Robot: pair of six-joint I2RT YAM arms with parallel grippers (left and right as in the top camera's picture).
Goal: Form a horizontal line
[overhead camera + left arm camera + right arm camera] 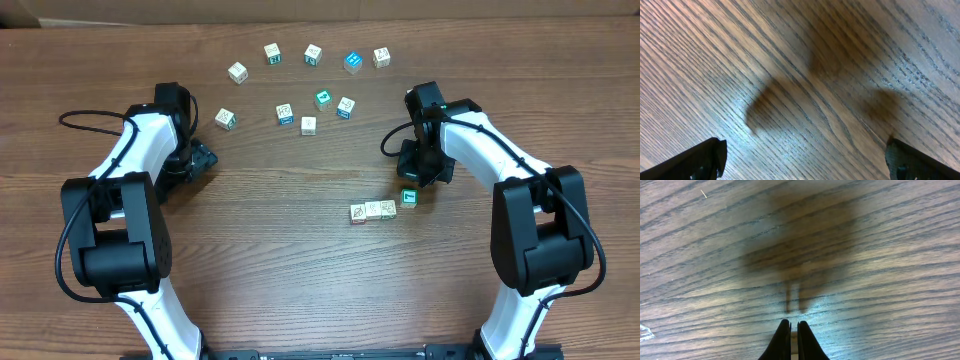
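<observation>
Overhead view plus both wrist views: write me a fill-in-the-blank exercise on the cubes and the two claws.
The black left claw is wide ___.
The black right claw is ___.
The end cube of the short row of small white-sided picture cubes, nearest the right claw, has a ___ top face.
In the overhead picture the loose scattered cubes all sit ___ the row.
Missing words: open; shut; green; above.
</observation>
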